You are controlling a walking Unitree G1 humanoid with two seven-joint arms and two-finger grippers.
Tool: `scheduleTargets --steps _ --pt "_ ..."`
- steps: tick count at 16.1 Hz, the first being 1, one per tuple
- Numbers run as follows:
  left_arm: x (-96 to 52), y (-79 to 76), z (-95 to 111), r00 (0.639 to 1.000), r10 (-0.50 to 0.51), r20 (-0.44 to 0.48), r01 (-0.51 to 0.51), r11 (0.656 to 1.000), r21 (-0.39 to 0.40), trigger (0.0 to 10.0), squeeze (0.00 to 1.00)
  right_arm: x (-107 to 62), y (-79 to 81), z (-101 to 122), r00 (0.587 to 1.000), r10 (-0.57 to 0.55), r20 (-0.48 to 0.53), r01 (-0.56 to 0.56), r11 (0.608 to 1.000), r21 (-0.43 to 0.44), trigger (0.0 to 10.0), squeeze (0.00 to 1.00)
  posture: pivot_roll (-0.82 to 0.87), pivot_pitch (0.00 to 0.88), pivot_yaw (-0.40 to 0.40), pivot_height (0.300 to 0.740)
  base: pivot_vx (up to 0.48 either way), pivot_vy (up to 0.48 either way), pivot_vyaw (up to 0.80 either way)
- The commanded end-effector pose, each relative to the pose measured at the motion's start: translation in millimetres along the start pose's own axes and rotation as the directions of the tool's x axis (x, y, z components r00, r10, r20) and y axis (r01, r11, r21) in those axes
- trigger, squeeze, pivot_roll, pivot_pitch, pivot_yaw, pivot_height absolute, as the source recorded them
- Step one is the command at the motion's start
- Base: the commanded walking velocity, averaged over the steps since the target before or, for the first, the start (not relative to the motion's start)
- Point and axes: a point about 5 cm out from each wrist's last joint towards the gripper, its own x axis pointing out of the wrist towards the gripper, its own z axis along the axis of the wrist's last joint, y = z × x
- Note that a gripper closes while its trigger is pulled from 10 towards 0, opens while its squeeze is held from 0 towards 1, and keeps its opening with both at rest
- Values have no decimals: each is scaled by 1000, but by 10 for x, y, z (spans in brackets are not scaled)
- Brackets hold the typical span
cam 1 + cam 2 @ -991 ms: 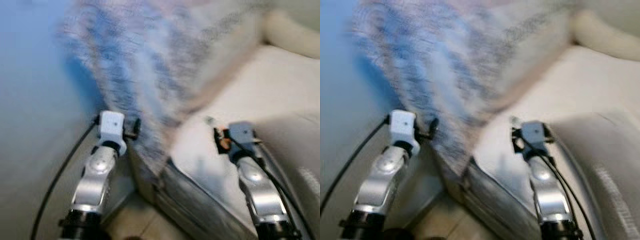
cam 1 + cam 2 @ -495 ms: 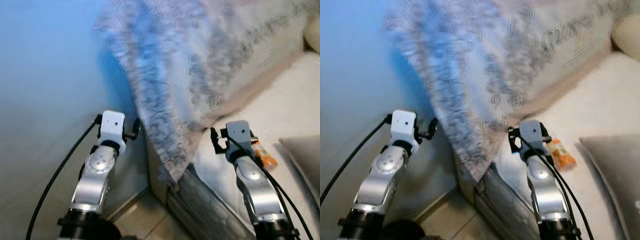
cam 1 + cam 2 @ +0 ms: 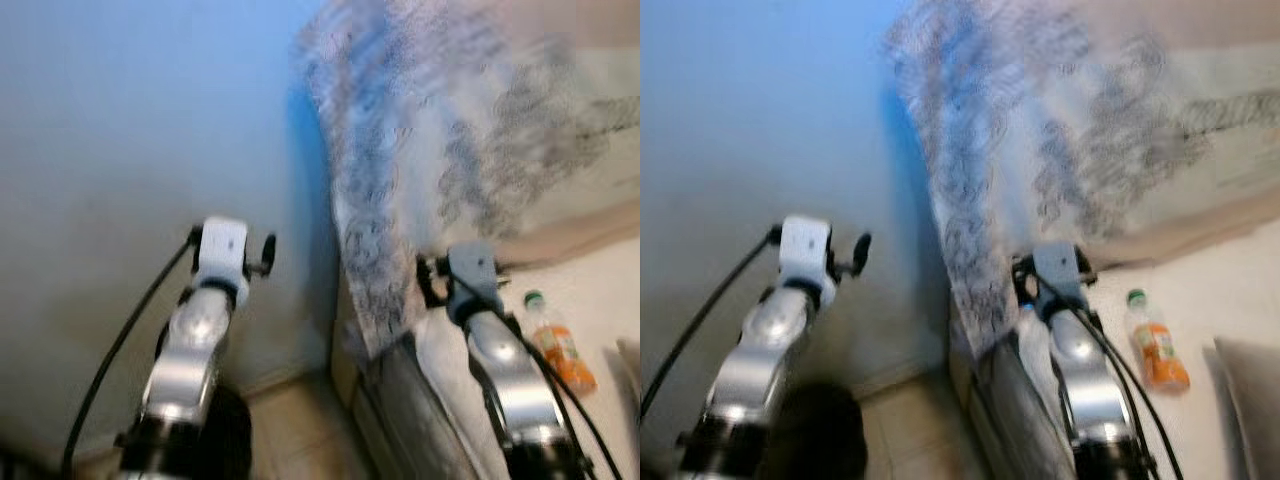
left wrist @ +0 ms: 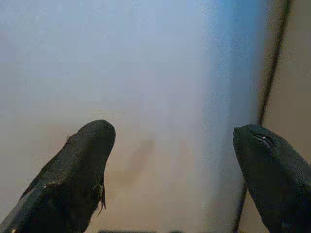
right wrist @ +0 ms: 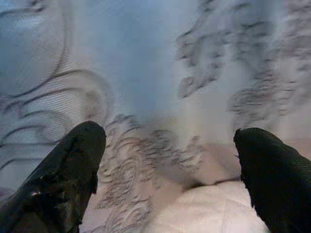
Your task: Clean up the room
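An orange drink bottle with a green cap lies on the cream sofa seat, just right of my right arm. A grey-and-white patterned throw hangs over the sofa's end and back. My right gripper is open and empty, and it points at the throw from close by, above the seat's edge. My left gripper is also open and empty, facing the bare pale wall. Both arms are raised in front of me, the left wrist before the wall and the right wrist at the sofa's end.
The sofa's grey side panel stands close to the wall, with a narrow strip of beige floor between them. A grey cushion corner lies on the seat at the far right. A dark cable runs along my left arm.
The view has swung left: the wall takes up more of the picture and the sofa sits further right. The bottle came into sight half a second ago. Both arms have turned left with the view.
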Motion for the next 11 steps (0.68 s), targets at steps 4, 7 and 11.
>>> scheduleTargets --steps 4,7,11 --pt "21 5 -1 1000 12 -13 -12 1000 -12 10000 0 13 -24 27 1000 -8 2 8 1000 2 10000 0 10 0 27 740 0 0 0" --pt "19 -14 9 999 -31 -12 31 999 33 10000 0 14 -39 -16 999 -23 -32 23 1000 9 10000 0 8 0 27 740 0 0 0" --pt "-72 26 0 994 -112 -19 113 990 79 10000 0 -30 -178 -186 976 -118 -182 118 993 -14 10000 0 -2 0 38 740 0 0 0"
